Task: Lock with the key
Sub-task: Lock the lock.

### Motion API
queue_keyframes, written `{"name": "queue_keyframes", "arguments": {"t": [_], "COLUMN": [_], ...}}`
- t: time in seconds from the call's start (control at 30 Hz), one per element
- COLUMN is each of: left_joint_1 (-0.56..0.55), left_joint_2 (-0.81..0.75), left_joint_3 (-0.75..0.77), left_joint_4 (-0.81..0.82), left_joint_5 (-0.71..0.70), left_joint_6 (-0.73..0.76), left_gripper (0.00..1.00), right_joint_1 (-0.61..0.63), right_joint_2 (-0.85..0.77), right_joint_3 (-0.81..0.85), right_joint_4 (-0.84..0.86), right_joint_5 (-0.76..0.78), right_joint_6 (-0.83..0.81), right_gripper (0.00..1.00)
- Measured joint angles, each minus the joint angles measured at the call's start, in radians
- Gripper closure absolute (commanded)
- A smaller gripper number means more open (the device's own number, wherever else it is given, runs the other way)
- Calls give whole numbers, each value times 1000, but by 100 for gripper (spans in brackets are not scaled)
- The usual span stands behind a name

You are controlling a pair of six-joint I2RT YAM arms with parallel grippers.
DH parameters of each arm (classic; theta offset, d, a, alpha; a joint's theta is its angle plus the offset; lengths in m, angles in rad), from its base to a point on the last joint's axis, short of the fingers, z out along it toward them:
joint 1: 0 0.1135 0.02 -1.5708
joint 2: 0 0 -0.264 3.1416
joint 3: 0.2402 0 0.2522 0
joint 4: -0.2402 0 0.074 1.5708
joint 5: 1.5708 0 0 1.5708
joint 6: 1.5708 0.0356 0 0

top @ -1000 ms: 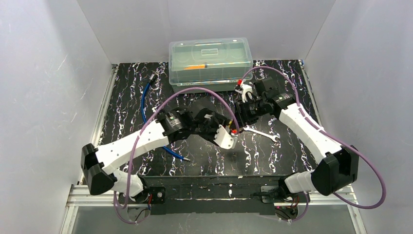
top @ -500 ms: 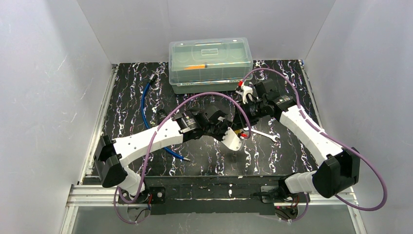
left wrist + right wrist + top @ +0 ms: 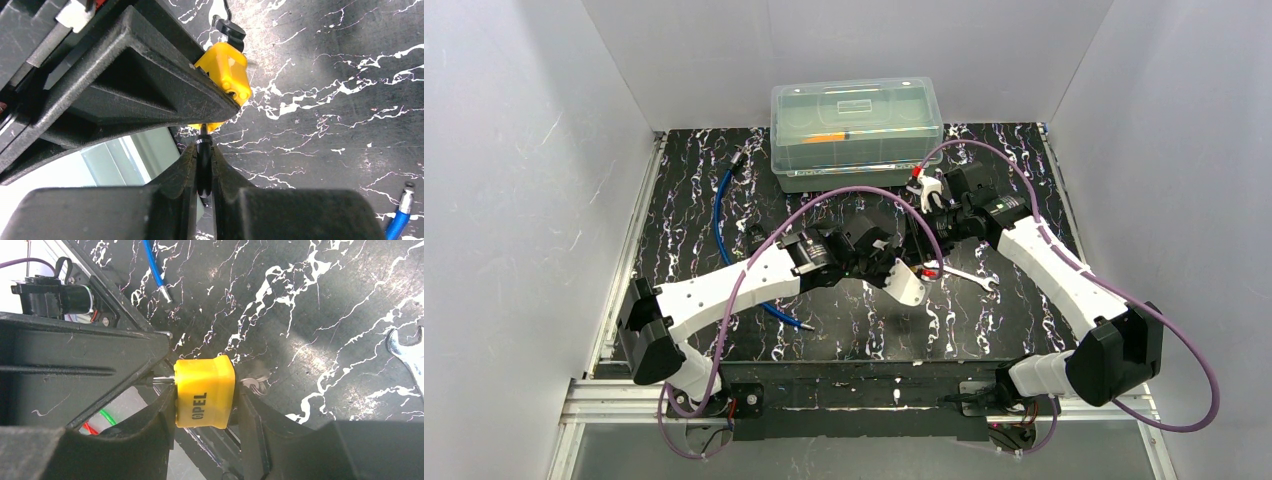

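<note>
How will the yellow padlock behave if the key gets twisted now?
Probably stiff: the padlock looks like a solid block. Its smooth sides may slip in the right gripper, which clamps only two faces. The key is thin, so it might bend.

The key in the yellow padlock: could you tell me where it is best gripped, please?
Pinch the key by its dark head, outside the yellow padlock, coming in along the shaft from its free end. The left gripper grips it so, while the right gripper clamps the padlock's sides.
</note>
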Motion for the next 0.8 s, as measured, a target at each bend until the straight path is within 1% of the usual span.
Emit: {"name": "queue_keyframes", "arguments": {"t": [0.07,0.13,0.17,0.2,0.27,0.3,0.4,0.57,0.67,0.8], "left_joint_1": [-3,-4,-2,-1,11,18,54,175,264,361], "left_joint_2": [0,-1,-3,-5,-13,-16,-23,-67,-126,-215], "left_joint_3": [0,0,1,2,3,7,39,95,97,93], "left_joint_4": [0,0,0,-1,-18,-35,-85,-107,-92,-59], "left_joint_5": [-8,-9,-8,-2,18,35,100,263,360,485], "left_joint_6": [-16,-36,-52,-70,-112,-138,-230,-452,-600,-790], "left_gripper": [100,100,100,100,100,100,100,100,100,100], "right_joint_1": [0,0,0,0,0,-1,-12,-59,-118,-175], "right_joint_2": [0,-1,-1,-2,-8,-12,-24,-36,-53,-79], "right_joint_3": [0,0,0,1,9,18,71,201,239,244], "right_joint_4": [1,2,3,4,7,6,5,5,14,36], "right_joint_5": [-2,-5,-10,-14,-14,-13,-10,-23,-78,-169], "right_joint_6": [-1,-4,-8,-11,-28,-39,-81,-174,-219,-241], "right_gripper": [59,33,23,16,5,2,2,2,2,2]}}
